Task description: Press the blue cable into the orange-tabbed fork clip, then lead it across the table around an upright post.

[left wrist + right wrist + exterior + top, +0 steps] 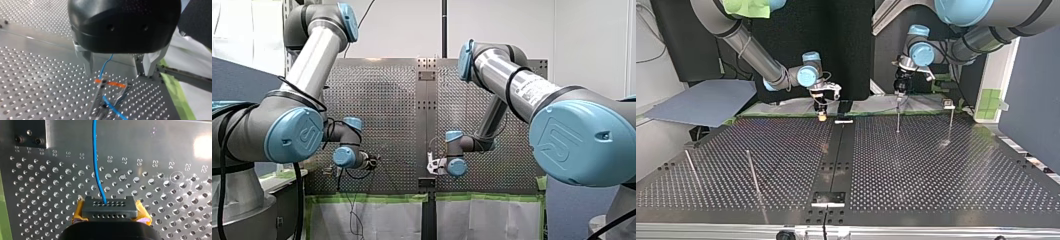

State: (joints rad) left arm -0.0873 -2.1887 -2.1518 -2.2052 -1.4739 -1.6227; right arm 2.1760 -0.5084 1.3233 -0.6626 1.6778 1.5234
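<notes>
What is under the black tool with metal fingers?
A fork clip with an orange tab, on the table. The blue cable runs down to it; my left tool hides the cable's upper end.

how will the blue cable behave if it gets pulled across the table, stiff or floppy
Probably floppy: the blue cable is thin and bends gently ahead of my right end effector. Likely light, so it should follow a pull easily. At the orange-tabbed fork clip it curves, so it may snag there.

In the left wrist view the fork clip (107, 97) was blurred and cut off by the frame's edge. The left gripper (118, 72) hid the blue cable (112, 107) behind its black body. In the top view the cable was too thin to make out.
</notes>
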